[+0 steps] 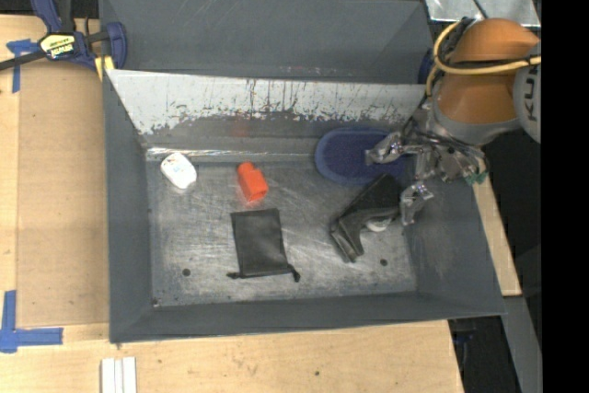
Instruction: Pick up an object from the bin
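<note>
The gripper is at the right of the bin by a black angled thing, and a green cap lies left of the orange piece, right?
One slip: the cap left of the orange piece is white, not green, as the camera view shows. The rest holds.

Scratched matt grey metal bin (184,262)

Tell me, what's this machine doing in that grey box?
A robot arm reaches into the grey metal bin from the right. Its gripper is low at the bin's right side, right against a black angular object, with a blue oval thing behind it. A small white object, an orange block and a flat black pouch lie apart to the left. Nothing looks lifted yet.
</note>
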{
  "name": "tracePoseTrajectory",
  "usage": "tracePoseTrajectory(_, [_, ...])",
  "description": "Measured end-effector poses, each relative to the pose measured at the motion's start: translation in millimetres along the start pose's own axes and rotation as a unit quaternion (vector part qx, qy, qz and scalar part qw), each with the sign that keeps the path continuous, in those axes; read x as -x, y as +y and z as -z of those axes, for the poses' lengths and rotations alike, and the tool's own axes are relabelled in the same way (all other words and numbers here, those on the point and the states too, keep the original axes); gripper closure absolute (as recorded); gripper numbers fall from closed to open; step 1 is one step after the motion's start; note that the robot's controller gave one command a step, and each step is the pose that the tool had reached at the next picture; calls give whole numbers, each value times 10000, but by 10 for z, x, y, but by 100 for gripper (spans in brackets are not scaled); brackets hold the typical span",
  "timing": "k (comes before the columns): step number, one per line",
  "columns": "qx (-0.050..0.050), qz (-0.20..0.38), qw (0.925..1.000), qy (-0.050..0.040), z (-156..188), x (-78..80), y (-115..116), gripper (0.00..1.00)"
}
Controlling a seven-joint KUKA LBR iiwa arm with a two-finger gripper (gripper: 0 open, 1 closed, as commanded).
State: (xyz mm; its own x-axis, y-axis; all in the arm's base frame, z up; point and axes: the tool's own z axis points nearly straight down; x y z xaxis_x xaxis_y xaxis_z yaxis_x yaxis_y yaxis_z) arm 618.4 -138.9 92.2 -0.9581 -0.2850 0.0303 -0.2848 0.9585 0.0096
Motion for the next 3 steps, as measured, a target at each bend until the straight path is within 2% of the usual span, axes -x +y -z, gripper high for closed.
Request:
tracePoseTrajectory(1, [-20,11,10000,-13,10,-5,-7,100])
tracePoseTrajectory(2, [-64,-49,9998,-176,988,-185,40,100])
tracePoseTrajectory(3, [-82,1320,9911,-165,1701,-231,-79,100])
